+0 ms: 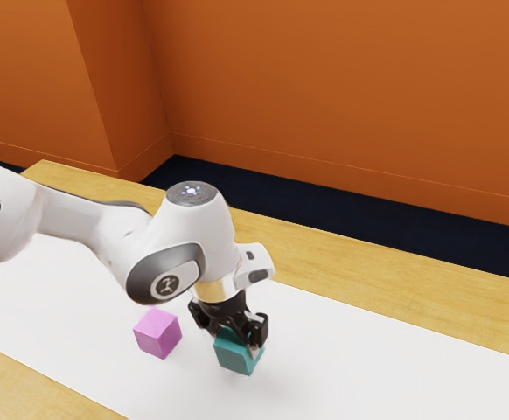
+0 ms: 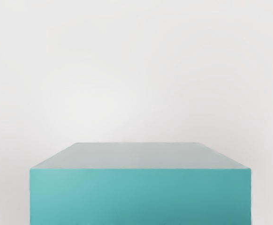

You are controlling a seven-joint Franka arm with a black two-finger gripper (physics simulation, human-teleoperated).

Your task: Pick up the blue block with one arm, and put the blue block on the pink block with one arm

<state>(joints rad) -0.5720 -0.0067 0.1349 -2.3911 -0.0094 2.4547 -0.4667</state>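
Orange walls [image 1: 324, 87] close the room behind, meeting a dark blue floor [image 1: 368, 219] that runs as a band along their base. In front of that stands a wooden table [image 1: 394, 280], and a white mat [image 1: 394, 367] covers most of its top, leaving bare wood as a strip along the far edge and a corner at the near side.

The white arm [image 1: 106, 227] comes in from the exterior view's left and bends down over the mat, its last joint pointing toward the surface. At its end the black gripper [image 1: 237, 337] points downward, with its two fingers set partway apart, about as wide as the block between them. They press on the blue block [image 1: 237, 357] from two opposite sides, at its upper part, so the pincer has hold of it.

The blue block, teal in shade, sits directly under the hand and over the white mat, turned so that one corner faces the camera. Whether its underside touches the mat cannot be told. In the wrist view the blue block [image 2: 141, 197] shows a pale top face and a teal side face, with the plain white mat [image 2: 136, 70] beyond it.

The pink block [image 1: 157, 333] rests on the mat near the blue block, toward the exterior view's left, with a gap of mat between the two.
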